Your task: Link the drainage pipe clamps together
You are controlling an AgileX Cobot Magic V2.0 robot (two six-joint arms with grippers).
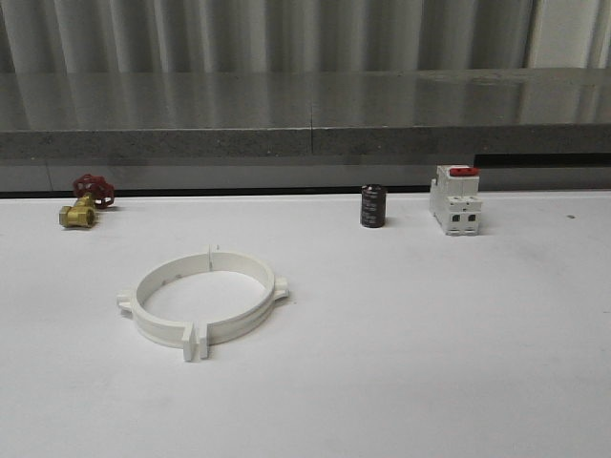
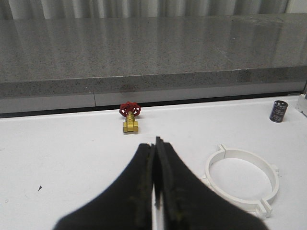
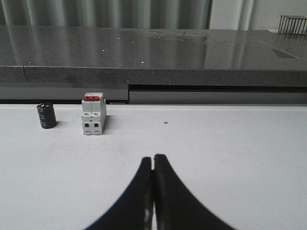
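Note:
The two white drainage pipe clamps [image 1: 204, 303] lie on the white table, left of centre, their end tabs meeting so that the halves form one wide ring. That ring [image 2: 242, 181] also appears in the left wrist view, off to the side of my left gripper [image 2: 156, 143], which is shut with nothing between its black fingers and is apart from the ring. My right gripper [image 3: 153, 158] is shut and empty too, over bare table.
A brass valve with a red handwheel [image 1: 84, 203] sits at the back left. A black cylinder [image 1: 372, 206] and a white block with a red top [image 1: 454, 199] stand at the back right. A grey ledge [image 1: 305, 124] runs behind the table.

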